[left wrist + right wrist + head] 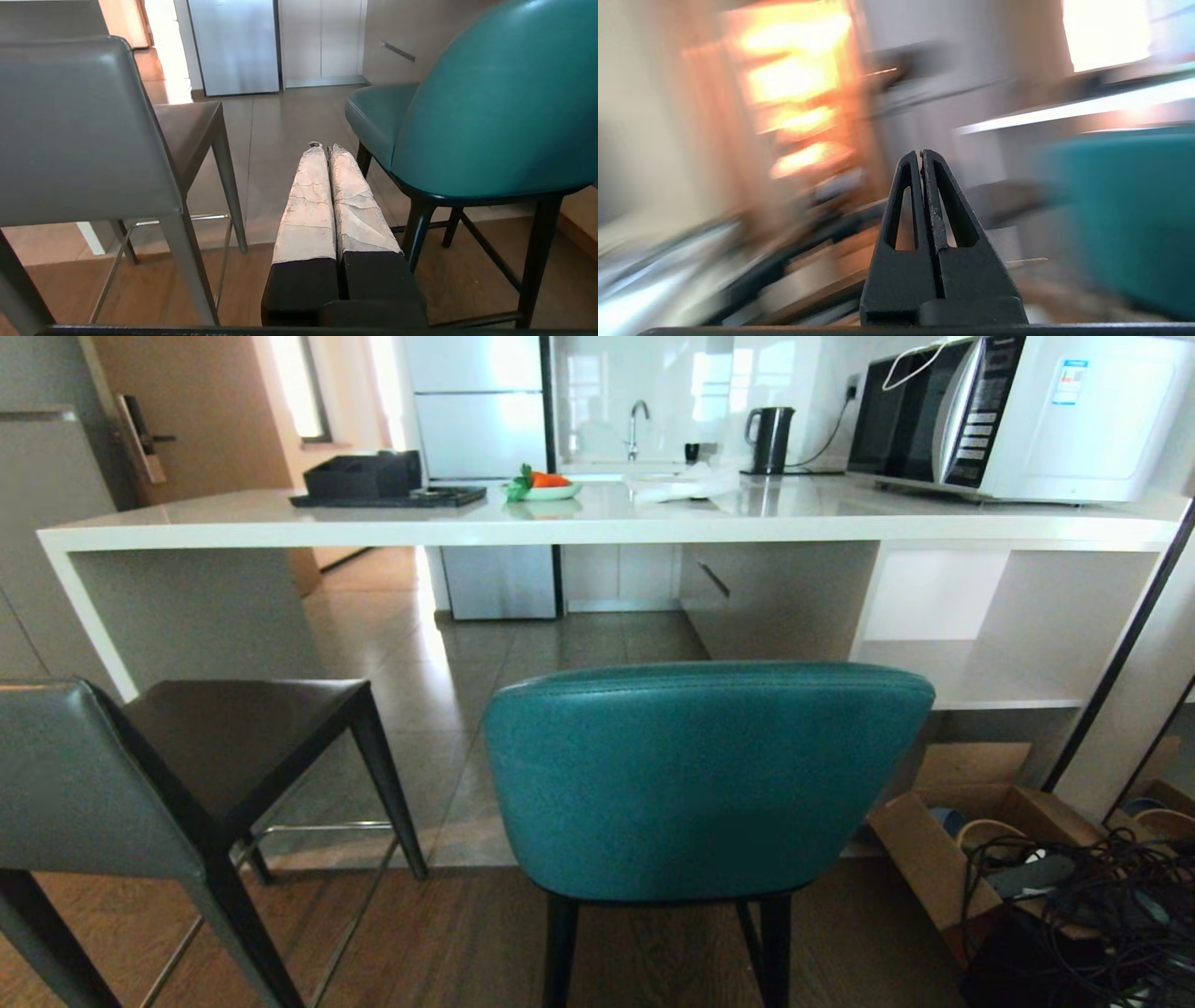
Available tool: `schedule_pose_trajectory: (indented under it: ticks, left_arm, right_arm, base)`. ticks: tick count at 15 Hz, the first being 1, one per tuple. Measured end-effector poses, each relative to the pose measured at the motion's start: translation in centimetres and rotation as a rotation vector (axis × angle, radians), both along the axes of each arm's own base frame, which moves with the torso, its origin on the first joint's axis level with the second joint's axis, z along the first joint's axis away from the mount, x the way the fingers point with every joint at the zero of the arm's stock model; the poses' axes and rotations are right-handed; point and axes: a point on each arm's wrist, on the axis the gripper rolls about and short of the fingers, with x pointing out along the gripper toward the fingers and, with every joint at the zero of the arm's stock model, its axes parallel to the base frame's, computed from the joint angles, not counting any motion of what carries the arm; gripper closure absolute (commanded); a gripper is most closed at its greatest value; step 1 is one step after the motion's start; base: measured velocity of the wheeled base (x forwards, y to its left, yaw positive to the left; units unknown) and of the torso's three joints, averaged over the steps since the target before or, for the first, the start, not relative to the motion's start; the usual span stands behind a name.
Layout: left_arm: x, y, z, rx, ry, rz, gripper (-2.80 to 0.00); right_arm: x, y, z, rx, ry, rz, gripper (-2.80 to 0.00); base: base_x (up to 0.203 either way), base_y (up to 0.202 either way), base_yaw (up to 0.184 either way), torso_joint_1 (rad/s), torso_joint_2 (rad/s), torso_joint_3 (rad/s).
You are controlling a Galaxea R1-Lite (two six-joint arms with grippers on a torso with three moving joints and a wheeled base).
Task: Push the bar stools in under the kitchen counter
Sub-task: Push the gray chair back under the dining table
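Teal stool (695, 775) — curved back, dark legs — stands clear of the counter (597, 527) edge; grey stool (140, 775) at nine o'clock. Both grippers' fingers (327, 186) (922, 186) pressed together, empty.

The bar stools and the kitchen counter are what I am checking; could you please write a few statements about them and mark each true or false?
1. The teal bar stool stands clear of the kitchen counter, not yet under it. True.
2. The grey bar stool is to the robot's right of the teal one. False: it is to the left.
3. The left gripper has its jaws shut, between the two stools. True.
4. The right gripper grips the teal backrest. False: its jaws are shut on nothing.
5. A microwave sits on the counter. True.
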Motion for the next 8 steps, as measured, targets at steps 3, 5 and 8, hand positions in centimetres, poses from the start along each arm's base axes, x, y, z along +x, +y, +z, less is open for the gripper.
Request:
schedule_pose_trajectory:
  ticks: [3,5,8]
  left_arm:
    - [0.3,0.0,-1.2,0.001,0.022,-0.001,0.00]
    - [0.4,0.0,-2.2,0.003,0.035,-0.002,0.00]
    - [0.7,0.1,-3.6,0.000,0.061,0.052,0.00]
  right_arm:
    - [3.6,-0.6,-2.9,-0.045,0.025,-0.472,0.00]
    - [6.0,-1.0,-5.6,-0.200,0.042,-0.758,0.00]
    - [8.4,-1.3,-9.2,-0.426,0.046,-0.989,0.00]
  base:
    - [0.000,0.000,0.000,0.000,0.00,0.000]
    - [0.000,0.000,0.000,0.000,0.00,0.000]
    - [0.000,0.000,0.000,0.000,0.00,0.000]
